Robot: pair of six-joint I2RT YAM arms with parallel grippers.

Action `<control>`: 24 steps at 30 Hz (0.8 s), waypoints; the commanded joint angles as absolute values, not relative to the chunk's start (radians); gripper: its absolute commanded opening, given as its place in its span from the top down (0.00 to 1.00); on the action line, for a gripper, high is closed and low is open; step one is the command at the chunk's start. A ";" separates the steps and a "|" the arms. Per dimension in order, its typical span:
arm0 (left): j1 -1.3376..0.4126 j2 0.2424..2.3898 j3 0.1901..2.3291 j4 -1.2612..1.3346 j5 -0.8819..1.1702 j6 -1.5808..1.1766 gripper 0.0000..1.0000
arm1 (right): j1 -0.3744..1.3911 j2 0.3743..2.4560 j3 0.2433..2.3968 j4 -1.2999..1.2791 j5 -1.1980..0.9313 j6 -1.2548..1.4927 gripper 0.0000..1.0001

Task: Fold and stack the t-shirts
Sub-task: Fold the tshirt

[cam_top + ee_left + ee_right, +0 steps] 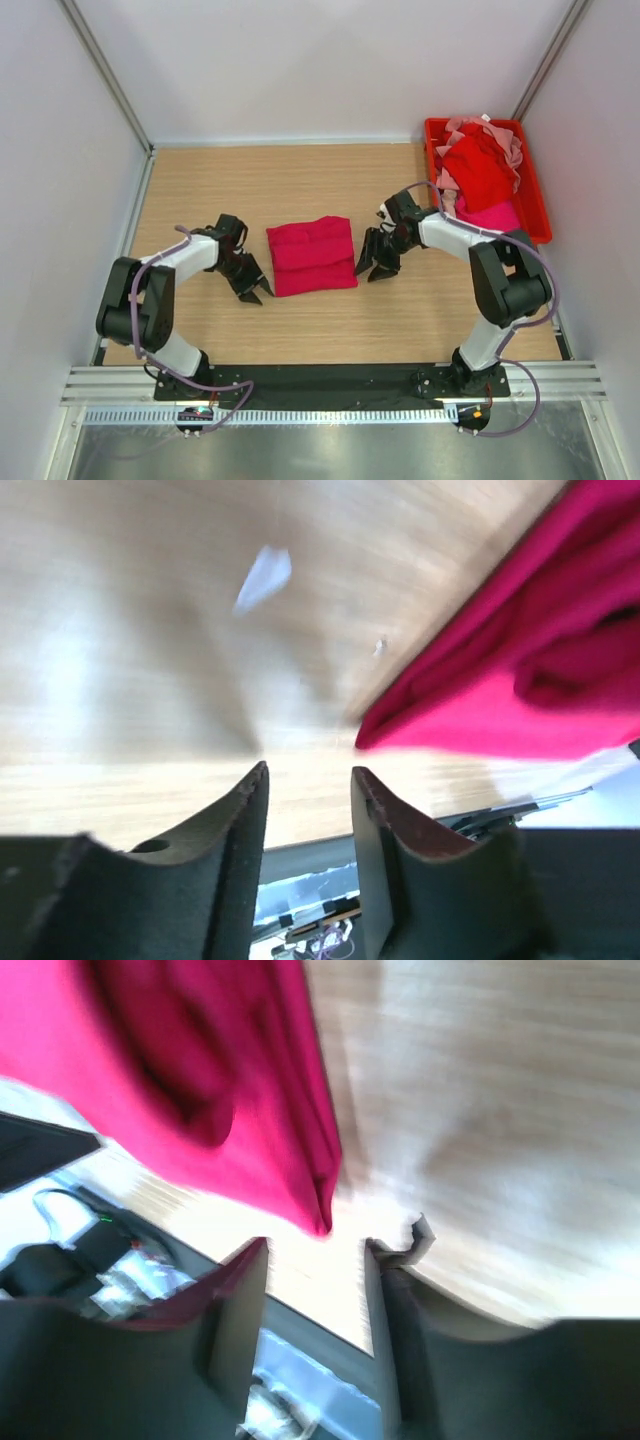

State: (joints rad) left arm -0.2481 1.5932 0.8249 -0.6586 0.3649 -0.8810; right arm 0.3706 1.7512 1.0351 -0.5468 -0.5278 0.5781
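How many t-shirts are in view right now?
4. One folded crimson shirt lies mid-table; in the red bin, a red one on top, a pale pink one beneath, a magenta one at its near end. More may be buried.

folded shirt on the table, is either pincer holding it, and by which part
Nothing is held. The left pincer and right pincer both stand open beside the shirt, one off each side edge, with nothing between their fingers.
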 commanded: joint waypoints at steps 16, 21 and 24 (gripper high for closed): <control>-0.377 1.542 0.917 -0.428 0.400 -1.040 0.64 | 0.710 1.839 1.437 -0.746 -0.005 0.554 0.39; -0.390 1.606 0.953 -0.428 0.328 -1.037 0.64 | 0.745 1.937 1.506 -0.735 0.057 0.575 0.40; -0.391 1.641 0.960 -0.442 0.299 -1.037 0.64 | 0.771 1.969 1.538 -0.749 0.080 0.571 0.42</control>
State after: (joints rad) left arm -0.3862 1.6238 0.9268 -0.4721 0.3397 -1.0199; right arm 0.7517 1.9568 1.4734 -0.7403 0.0051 0.5537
